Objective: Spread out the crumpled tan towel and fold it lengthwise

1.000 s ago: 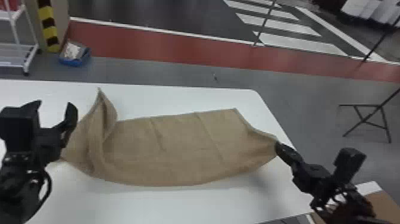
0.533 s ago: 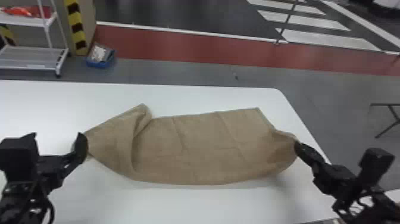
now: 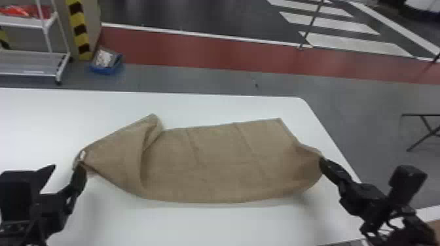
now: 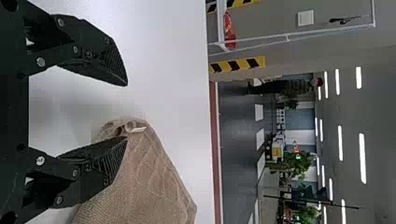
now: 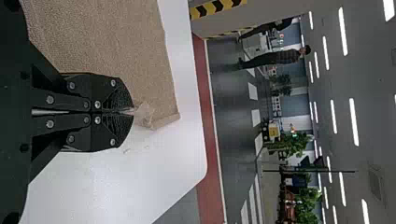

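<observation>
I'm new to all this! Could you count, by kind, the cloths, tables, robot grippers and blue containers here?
Cloths: 1, the tan towel
Tables: 1, the white table
Grippers: 2, the left gripper and the right gripper
Blue containers: 1, the blue container on the floor
Total: 5

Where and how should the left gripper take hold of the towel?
Probably at the tapering left end of the towel, beside the white tag, with the left gripper coming from the left, fingers open: that narrow tip offers an edge to pinch.
</observation>
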